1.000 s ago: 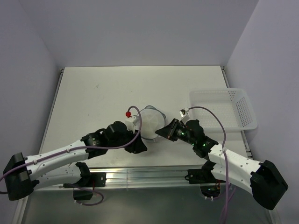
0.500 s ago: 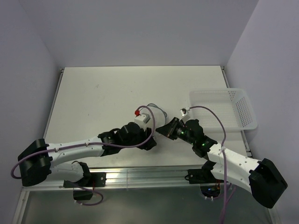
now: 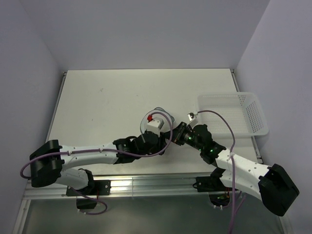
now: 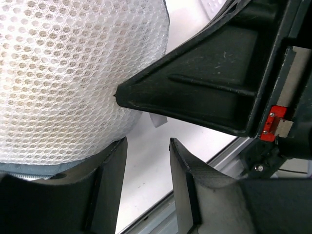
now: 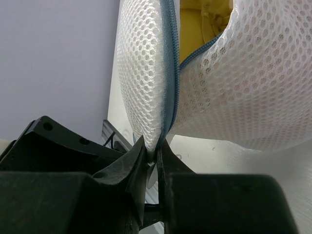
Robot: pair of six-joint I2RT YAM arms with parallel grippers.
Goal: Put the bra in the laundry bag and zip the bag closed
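- over the table from above, the left arm (image 3: pixel 92 153) has swung right within the last second and now hides most of the laundry bag (image 3: pixel 165 118); the right gripper (image 3: pixel 174 136) stays at the bag's right edge
- left wrist: the left gripper (image 4: pixel 146 165) is spread and empty beside the mesh, probably lining up to zip
- right wrist: jaws pressed together, pinching the bag's seam; the yellow bra (image 5: pixel 202 12) shows inside the gaping zip (image 5: pixel 170 63); its puller is out of sight

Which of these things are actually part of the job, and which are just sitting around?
Part of the job: laundry bag; yellow bra inside it; right gripper, pinching the bag's zip edge; left gripper, open beside it.
Just lying about: white basket.
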